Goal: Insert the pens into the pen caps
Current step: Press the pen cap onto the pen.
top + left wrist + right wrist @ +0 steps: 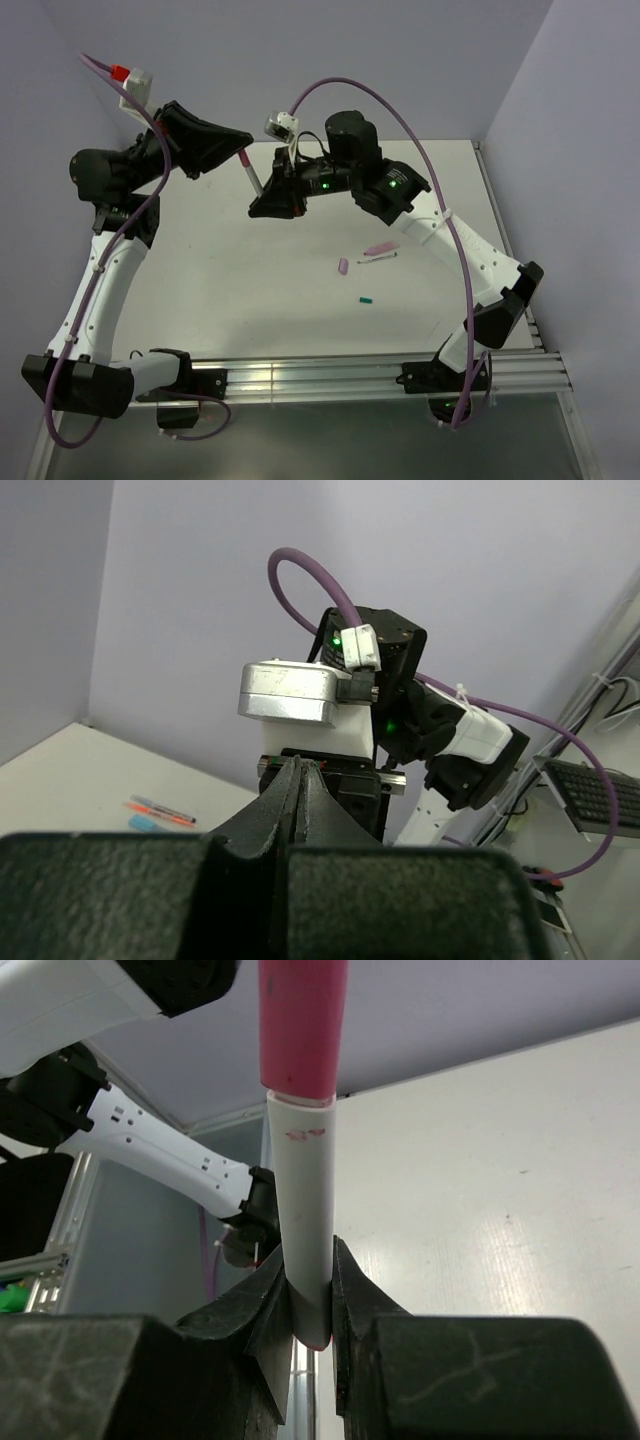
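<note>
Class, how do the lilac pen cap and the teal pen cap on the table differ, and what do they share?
The lilac cap looks larger than the teal cap. The lilac cap lies front-to-back; the teal cap lies crosswise. The teal cap sits nearer the near edge of the table than the lilac cap. Both lie loose, ungripped.

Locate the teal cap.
In the top view the teal cap lies on the table, right of centre, between the lilac cap and the near edge.

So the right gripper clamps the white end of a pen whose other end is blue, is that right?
Not blue: the other end is pink. The right wrist view shows the right gripper shut on the white end of the pen.
</note>
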### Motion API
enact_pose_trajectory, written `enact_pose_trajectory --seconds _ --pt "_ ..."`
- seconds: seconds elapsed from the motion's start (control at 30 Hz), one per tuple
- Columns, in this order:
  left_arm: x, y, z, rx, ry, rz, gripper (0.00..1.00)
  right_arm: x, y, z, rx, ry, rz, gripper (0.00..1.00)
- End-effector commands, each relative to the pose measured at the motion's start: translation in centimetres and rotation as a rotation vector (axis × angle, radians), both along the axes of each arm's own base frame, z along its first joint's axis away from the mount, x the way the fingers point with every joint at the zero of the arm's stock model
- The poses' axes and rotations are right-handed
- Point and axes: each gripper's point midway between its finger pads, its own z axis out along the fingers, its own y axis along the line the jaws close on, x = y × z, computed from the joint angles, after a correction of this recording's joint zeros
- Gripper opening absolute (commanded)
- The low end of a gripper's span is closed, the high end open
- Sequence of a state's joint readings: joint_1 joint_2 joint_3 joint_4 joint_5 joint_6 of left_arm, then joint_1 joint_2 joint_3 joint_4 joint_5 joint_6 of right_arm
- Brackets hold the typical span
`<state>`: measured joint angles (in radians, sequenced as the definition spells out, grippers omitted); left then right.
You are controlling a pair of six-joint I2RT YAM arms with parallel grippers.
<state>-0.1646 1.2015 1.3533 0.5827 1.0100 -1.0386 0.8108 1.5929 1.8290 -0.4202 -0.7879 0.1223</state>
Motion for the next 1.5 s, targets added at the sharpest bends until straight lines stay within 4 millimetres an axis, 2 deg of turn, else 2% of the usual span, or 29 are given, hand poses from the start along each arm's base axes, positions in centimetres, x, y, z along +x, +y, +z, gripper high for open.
enact_pose_trajectory --seconds 0.0,0.27,0.3,0.33,0.37,0.5,0.7,0.97,1.13,1.23,1.33,1.37,1.43,1.47 --pt "-1.4 -0.4 -1.5 0.005 0.017 -0.105 0.00 -1.2 -0.4 5.1 0.124 -0.114 0.049 0.00" --pt "-1.2 -0.5 -1.9 0.022 0.057 -0.101 0.01 -1.0 -0.6 5.2 0.124 -0.126 0.038 0.00" --pt "-1.4 -0.5 -1.8 0.024 0.048 -0.102 0.14 -0.9 -0.6 5.1 0.122 -0.126 0.036 0.00" --pt "-1.4 -0.4 -1.6 0.022 0.036 -0.091 0.22 -0.9 -0.6 5.1 0.122 -0.126 0.038 0.00" --pt "-1.2 -0.3 -1.5 0.024 0.051 -0.081 0.37 -1.0 -0.5 4.8 0.116 -0.123 0.039 0.00" --pt "-1.2 -0.2 -0.7 0.022 0.029 -0.062 0.51 -0.9 -0.5 4.4 0.109 -0.119 0.041 0.00" --pt "-1.0 0.1 0.4 0.014 0.001 -0.049 0.50 -1.1 -0.6 4.3 0.106 -0.117 0.046 0.00" --pt "-1.3 0.3 1.2 0.009 -0.033 -0.048 0.55 -1.2 -0.5 3.9 0.101 -0.108 0.057 0.00" --pt "-1.6 0.3 1.4 0.001 -0.040 -0.055 0.53 -1.2 -0.4 4.0 0.102 -0.101 0.064 0.00" --pt "-1.6 0.2 1.3 0.004 -0.037 -0.066 0.46 -1.3 -0.4 3.9 0.102 -0.098 0.066 0.00" --pt "-1.5 0.2 1.0 0.006 -0.034 -0.074 0.31 -1.4 -0.4 3.9 0.102 -0.097 0.071 0.00" --pt "-1.6 0.2 1.0 0.005 -0.035 -0.077 0.23 -1.4 -0.4 3.9 0.102 -0.097 0.074 0.00" --pt "-1.7 0.2 0.9 0.007 -0.035 -0.082 0.14 -1.4 -0.4 3.9 0.101 -0.094 0.075 0.00" --pt "-1.7 0.1 0.8 0.010 -0.033 -0.086 0.04 -1.3 -0.4 3.9 0.102 -0.097 0.071 0.00"
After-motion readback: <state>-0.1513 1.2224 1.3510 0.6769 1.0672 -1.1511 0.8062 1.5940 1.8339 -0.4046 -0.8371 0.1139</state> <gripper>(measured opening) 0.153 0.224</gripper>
